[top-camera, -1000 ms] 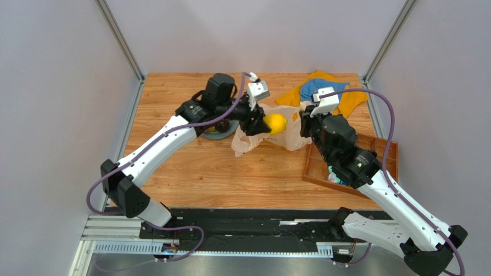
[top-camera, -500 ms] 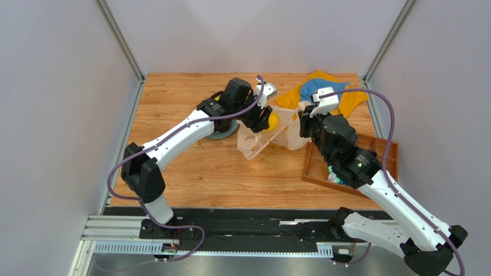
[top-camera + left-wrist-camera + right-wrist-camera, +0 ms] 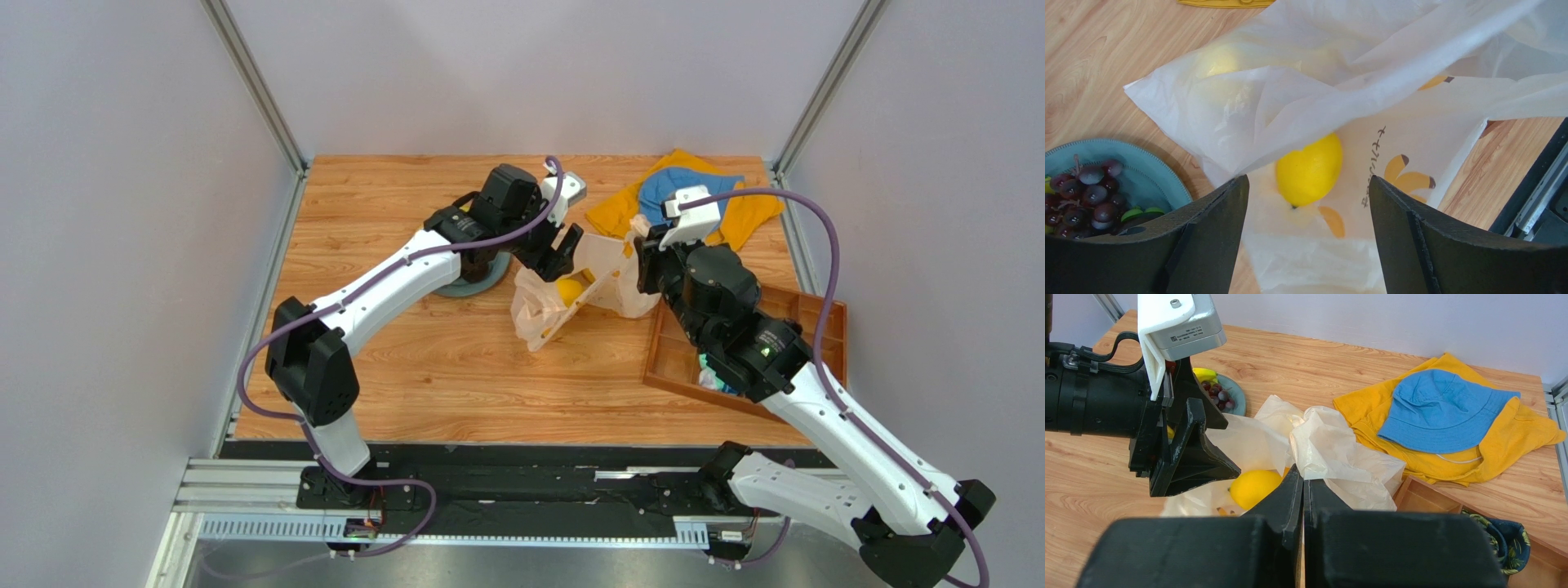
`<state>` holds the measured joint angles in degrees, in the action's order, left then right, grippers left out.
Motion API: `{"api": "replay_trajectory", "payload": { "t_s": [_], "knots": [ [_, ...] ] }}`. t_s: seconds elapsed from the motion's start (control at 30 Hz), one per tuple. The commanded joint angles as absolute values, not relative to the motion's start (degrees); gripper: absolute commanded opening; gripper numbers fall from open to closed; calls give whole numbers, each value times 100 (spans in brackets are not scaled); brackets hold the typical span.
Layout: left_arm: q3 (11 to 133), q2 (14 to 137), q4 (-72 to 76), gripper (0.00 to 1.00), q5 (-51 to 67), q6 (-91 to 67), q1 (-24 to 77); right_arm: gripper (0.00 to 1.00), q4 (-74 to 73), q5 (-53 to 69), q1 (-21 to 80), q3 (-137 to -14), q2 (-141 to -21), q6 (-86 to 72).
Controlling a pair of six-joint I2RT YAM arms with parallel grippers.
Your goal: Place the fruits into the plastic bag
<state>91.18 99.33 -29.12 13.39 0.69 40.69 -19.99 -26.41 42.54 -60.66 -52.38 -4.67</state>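
The left pincer [image 3: 1308, 184] is held wide and empty. Its fingers [image 3: 1211, 239] are spread either side of a lemon [image 3: 1309, 168], which lies loose inside the bag [image 3: 1290, 92] and is touched by neither. The right pincer [image 3: 1303, 487] is closed tight on a fold of the bag's upper edge, by which the mouth is held up. Just beside the bag, grapes [image 3: 1088, 196] are seen on the plate [image 3: 1155, 174], with a banana [image 3: 1203, 373] next to them. The film is judged thin, limp and slippery, and is best gripped at a bunched rim or handle. The grapes are judged soft and easily crushed, so the stem should be taken lightly.
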Motion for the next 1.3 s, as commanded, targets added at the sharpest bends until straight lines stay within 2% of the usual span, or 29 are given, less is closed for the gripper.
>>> {"api": "replay_trajectory", "payload": {
  "t_s": [0.0, 0.27, 0.4, 0.5, 0.6, 0.73, 0.83, 1.27],
  "knots": [
    [9325, 9826, -2883, 87, 1467, 35, 4052, 0, -1872, -2654, 4236, -6161, -5159, -483],
    [9124, 9493, -2681, 88, 2108, 386, 4043, 0, -1881, -2698, 4228, -6152, -5168, -483],
    [8772, 8871, -2304, 88, 2495, 624, 3964, 0, -1881, -2707, 4228, -6135, -5159, -483],
    [8412, 8457, -1785, 89, 2672, 283, 3526, 0, -1881, -2716, 4227, -6135, -5142, -475],
    [8419, 8402, -1766, 89, 2243, 80, 2937, 0, -1890, -2716, 4219, -6161, -5124, -457],
    [8718, 8788, -2416, 89, 1032, 246, 2226, 0, -1890, -2707, 4227, -6144, -5133, -483],
    [8929, 9350, -2724, 86, 678, 159, 1681, 0, -1872, -2698, 4219, -6117, -5133, -492],
    [9299, 10775, -2988, 82, 430, -219, 783, 0, -1872, -2698, 4228, -6108, -5098, -431]
  ]
}}
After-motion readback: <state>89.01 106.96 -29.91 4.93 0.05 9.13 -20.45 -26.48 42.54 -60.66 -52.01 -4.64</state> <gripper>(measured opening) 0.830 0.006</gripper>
